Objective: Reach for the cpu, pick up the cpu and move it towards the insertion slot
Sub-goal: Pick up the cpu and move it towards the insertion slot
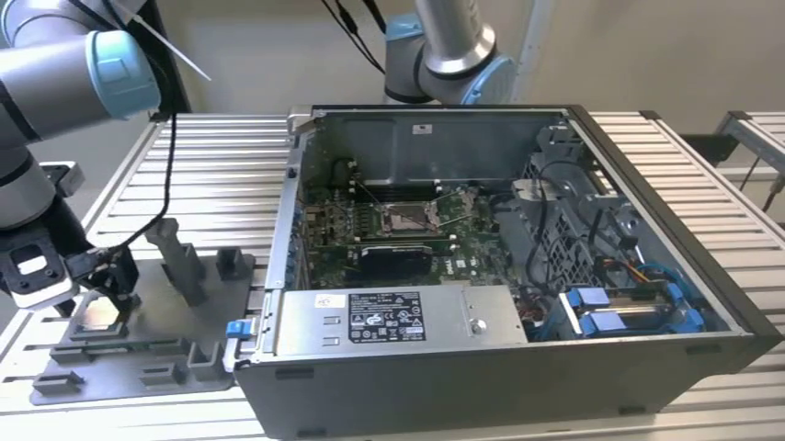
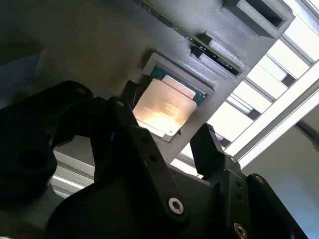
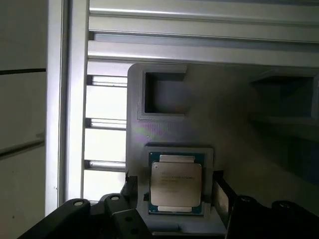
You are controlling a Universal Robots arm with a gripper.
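The cpu (image 1: 101, 317) lies flat in a recess of the grey tray (image 1: 165, 354) at the exterior view's left. In both wrist views its silvery top (image 3: 176, 183) (image 2: 163, 108) has a green rim. My gripper (image 1: 108, 294) hangs just over it, open, with one finger (image 3: 222, 195) on each side of the chip and a small gap to it on both sides (image 3: 175, 191) (image 2: 169, 122). The insertion slot (image 1: 405, 218), a shiny metal frame on the green board, sits inside the open computer case, far to the exterior view's right of the gripper.
Upright grey posts (image 1: 178, 262) rise from the tray right beside the gripper. The case's wall (image 1: 285, 230) stands between tray and slot. A silver power-supply box (image 1: 386, 320) and a black card (image 1: 392, 250) lie near the slot. A second arm (image 1: 448, 46) stands behind the case.
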